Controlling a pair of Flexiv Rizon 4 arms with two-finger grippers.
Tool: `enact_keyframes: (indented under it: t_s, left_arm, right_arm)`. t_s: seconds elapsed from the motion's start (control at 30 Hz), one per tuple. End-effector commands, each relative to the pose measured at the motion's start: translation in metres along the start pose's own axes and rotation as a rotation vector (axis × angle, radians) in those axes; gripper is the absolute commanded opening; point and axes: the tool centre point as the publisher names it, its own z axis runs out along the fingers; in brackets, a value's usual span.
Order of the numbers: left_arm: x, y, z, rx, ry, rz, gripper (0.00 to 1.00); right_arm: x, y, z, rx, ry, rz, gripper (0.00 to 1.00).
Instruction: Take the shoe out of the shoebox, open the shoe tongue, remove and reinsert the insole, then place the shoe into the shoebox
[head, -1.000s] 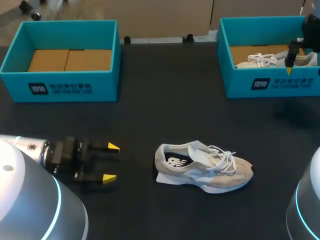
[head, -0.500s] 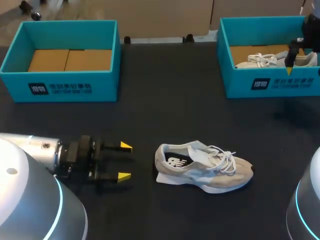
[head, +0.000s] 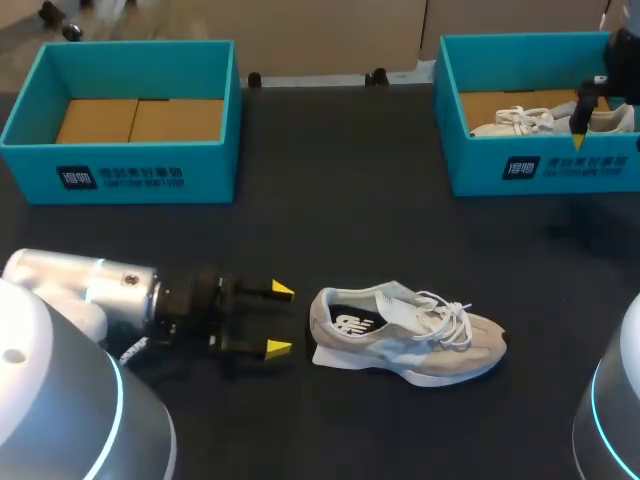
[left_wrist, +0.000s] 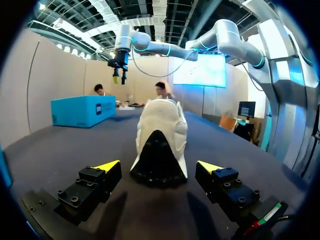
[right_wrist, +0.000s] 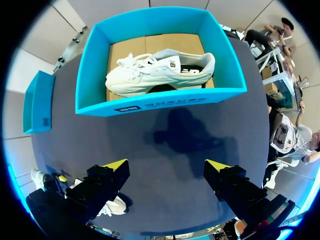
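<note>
One beige shoe (head: 400, 335) upright, heel just ahead of left claw (head: 280, 320), fingers apart, seemingly not touching.

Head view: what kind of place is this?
Likely a robot manipulation test bench: dark table, teal left shoebox and right shoebox, one loose shoe, my left hand open just short of its heel.
</note>
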Motion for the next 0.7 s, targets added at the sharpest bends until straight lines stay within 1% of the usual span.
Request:
enact_keyframes:
  t_s: [0.03,0.2,0.47,0.7]
  left_arm:
    - [-0.003,0.005,0.014,0.001,0.011,-0.006,1.00]
    - [0.000,0.005,0.023,-0.004,0.023,-0.005,1.00]
    - [-0.001,0.006,0.033,0.001,0.025,-0.020,1.00]
    - [0.002,0.008,0.040,0.001,0.046,-0.037,1.00]
  right_arm:
    - [0.000,-0.001,0.000,-0.002,0.001,0.000,1.00]
    - [0.000,-0.001,0.000,-0.002,0.001,0.000,1.00]
    - [0.000,-0.001,0.000,-0.002,0.001,0.000,1.00]
    - [0.000,-0.001,0.000,-0.002,0.001,0.000,1.00]
